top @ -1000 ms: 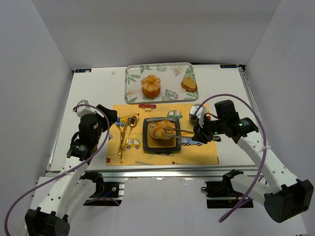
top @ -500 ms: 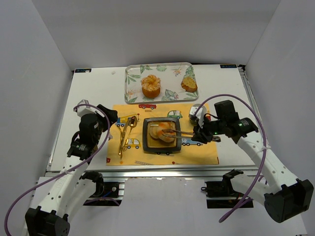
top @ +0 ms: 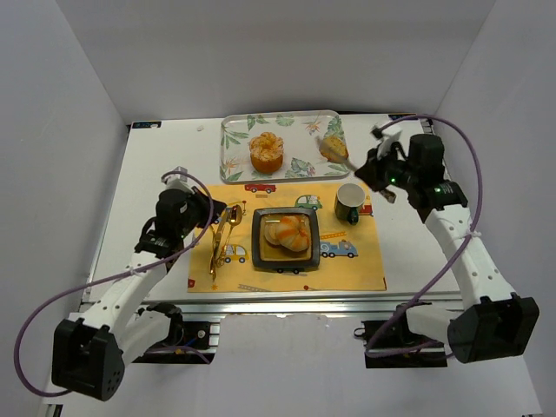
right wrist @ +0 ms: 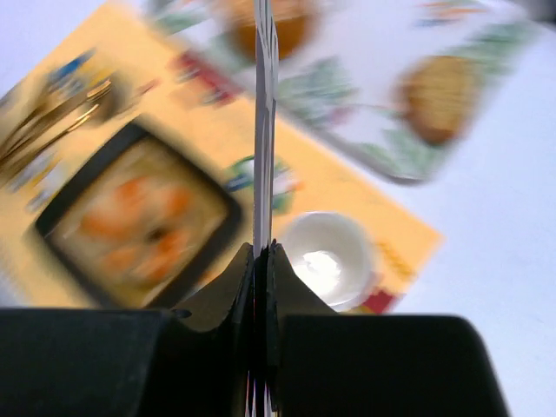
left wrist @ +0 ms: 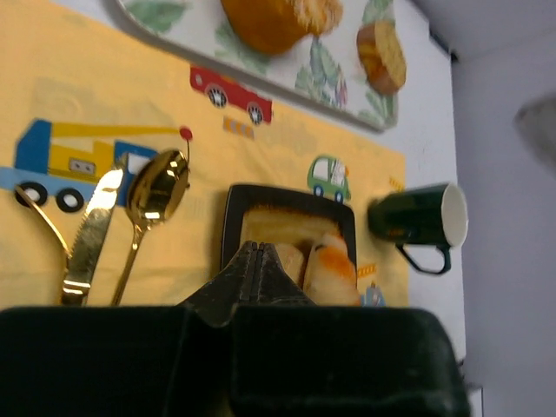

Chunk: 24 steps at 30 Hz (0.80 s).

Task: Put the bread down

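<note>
Black right end effector (right wrist: 263, 248) tight on thin tongs (right wrist: 263, 104); left end effector (left wrist: 252, 254) closed and empty.

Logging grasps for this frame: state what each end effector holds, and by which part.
The right end effector clamps a thin tool around its middle, one end pointing forward. The left end effector is shut, holding nothing.

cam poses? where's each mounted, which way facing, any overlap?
Top external: above and behind the bases, looking down on the table; both arms show.
Left wrist: low over the placemat, facing the plate; left gripper shut at bottom.
Right wrist: high, looking down at the mug; right gripper shut on tongs.
Shared: all see plate, mug, tray.
</note>
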Each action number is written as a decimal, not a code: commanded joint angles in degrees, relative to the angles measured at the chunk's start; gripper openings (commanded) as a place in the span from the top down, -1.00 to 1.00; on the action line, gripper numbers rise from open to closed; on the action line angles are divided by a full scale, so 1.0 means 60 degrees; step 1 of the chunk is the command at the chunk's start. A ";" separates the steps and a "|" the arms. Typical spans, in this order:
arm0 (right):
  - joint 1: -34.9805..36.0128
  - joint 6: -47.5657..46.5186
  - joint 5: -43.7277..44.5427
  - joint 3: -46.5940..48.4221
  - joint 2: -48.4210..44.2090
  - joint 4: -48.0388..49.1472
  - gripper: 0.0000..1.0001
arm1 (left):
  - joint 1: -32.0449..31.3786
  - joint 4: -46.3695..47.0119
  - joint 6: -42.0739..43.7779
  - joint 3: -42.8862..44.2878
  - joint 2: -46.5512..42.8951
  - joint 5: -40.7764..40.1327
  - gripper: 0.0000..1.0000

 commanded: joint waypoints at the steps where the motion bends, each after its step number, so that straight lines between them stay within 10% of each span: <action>1: -0.1165 0.2123 0.2407 -0.0592 0.0039 0.3214 1.00 | -0.0568 0.0235 0.0422 0.0463 0.0424 0.1043 1.00; 6: -0.2441 0.1992 0.2853 -0.2132 0.1106 0.4306 1.00 | -0.1902 -0.0571 0.1112 0.0946 0.1347 0.0151 0.14; 13: -0.3820 0.1350 0.2238 -0.3027 0.2864 0.5100 0.89 | -0.2549 -0.0646 0.1347 0.0874 0.1803 -0.0509 -0.26; 24: -0.4493 -0.0188 0.1959 -0.2749 0.3951 0.3283 -0.63 | -0.2564 -0.0938 0.1450 0.0859 0.1803 -0.1183 -0.37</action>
